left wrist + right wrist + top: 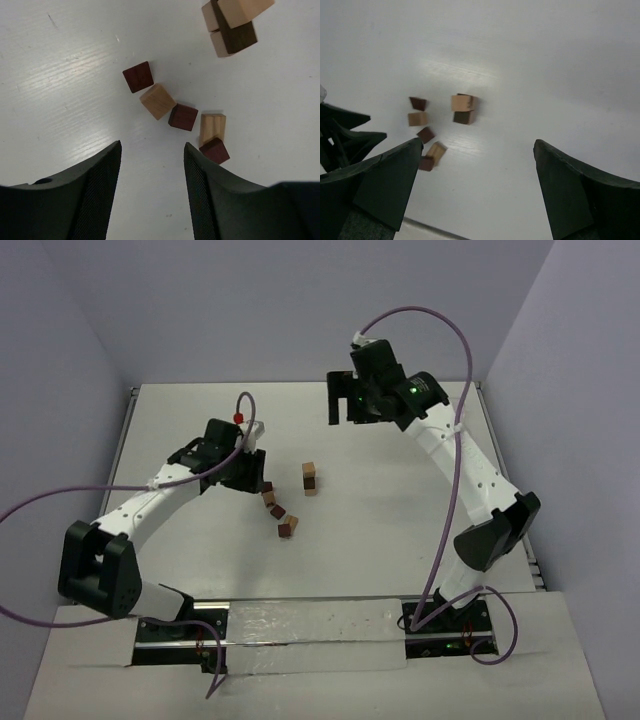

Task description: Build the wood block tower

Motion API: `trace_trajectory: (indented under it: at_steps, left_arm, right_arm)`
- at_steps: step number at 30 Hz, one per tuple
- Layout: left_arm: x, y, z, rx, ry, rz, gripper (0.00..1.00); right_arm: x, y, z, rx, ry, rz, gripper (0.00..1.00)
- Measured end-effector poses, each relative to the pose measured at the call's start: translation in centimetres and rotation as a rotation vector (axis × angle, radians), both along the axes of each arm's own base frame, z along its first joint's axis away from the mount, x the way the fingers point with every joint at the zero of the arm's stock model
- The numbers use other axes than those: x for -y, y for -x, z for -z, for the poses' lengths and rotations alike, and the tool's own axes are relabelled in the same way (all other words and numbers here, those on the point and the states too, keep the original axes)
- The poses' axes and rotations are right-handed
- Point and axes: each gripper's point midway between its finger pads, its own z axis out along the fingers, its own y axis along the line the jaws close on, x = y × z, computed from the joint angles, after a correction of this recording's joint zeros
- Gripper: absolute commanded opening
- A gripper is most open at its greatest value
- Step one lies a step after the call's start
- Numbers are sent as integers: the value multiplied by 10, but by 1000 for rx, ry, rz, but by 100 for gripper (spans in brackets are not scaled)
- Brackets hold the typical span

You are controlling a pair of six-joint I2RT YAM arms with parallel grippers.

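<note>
The tower [310,478] is a short column of tan and dark brown cubes at mid-table; it also shows in the left wrist view [232,25] and the right wrist view [464,109]. Several loose wood blocks [278,510] lie in a curved row to its left. In the left wrist view these are a dark cube [138,77], a tan cube [157,101], a dark cube [183,117], a tan block [212,128] and a dark cube [215,150]. My left gripper [152,150] is open and empty, low beside them. My right gripper [477,145] is open, empty, raised high behind the tower.
The white table [400,530] has raised edges at left and right. Grey walls stand close behind and at both sides. My left gripper [345,130] shows at the left edge of the right wrist view. Purple cables loop from both arms.
</note>
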Motion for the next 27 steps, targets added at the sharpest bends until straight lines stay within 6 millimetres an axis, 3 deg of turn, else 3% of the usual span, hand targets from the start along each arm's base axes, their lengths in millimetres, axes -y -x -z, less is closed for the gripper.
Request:
trace_trajectory:
  at_steps: [4,8,15,19,23,27]
  left_arm:
    - [12,6,25,-88,-38,-41,61]
    - [16,13,33,-141,-44,-119,62]
    - [27,-2,28,-141,-65,-276,62]
    - [33,-14,45,-191,-90,-323,62]
    - [31,-8,72,-265,-137,-346,60]
    - [30,-4,81,-301,-151,-353,57]
  right_arm:
    - [45,-13,14,-19,42,108,100]
    - [68,-19,32,-59,69,163,100]
    - [71,-20,33,-60,71,164,100]
    - [71,-20,33,-59,72,163,100]
    - [71,-20,33,-58,74,162,100]
    - [71,-21,34,-61,77,162,100]
